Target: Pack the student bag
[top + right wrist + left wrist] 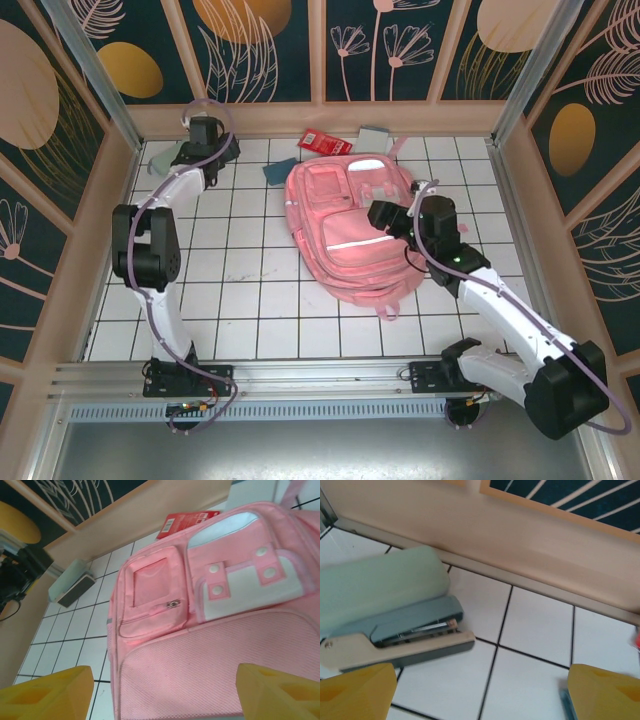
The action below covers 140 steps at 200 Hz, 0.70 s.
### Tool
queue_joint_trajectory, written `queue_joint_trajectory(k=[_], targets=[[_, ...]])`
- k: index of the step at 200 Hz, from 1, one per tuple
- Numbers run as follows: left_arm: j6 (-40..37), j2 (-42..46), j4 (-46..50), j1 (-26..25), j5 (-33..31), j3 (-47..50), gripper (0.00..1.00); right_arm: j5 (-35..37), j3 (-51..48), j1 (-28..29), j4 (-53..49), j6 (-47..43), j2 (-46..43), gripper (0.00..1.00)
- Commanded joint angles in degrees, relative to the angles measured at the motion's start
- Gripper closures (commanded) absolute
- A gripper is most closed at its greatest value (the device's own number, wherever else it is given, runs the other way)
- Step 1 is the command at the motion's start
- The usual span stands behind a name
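Now | left end effector (pixel 480 695) spread, empty, facing stapler (pixel 415 625) | right end effector (pixel 165 692) likewise, over student bag (pixel 225 645)

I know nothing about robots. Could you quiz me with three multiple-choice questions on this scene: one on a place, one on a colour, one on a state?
1. Where does the stapler lie? A. in the table's middle B. beside the far wall C. between the arm bases
2. What colour is the flat packet behind the student bag? A. red B. blue C. yellow
3. How do the right arm's jaws stand above the bag? A. shut on a strap B. shut on a zip C. open, holding nothing
Answers: 1 B, the left wrist view shows it close by the wall's foot; 2 A, plainly red from above; 3 C, both yellow fingers stand wide apart over the pink fabric.
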State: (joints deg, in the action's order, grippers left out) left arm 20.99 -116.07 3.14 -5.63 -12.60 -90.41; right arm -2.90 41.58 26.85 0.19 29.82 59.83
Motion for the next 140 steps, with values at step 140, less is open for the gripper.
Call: queue_joint_trajectory(k=[140], targets=[[-4.91, -24.81, 9.60, 7.78, 5.81, -24.93, 0.09, -0.01, 2.93, 1.95, 4.00, -0.38, 9.37, 0.25]])
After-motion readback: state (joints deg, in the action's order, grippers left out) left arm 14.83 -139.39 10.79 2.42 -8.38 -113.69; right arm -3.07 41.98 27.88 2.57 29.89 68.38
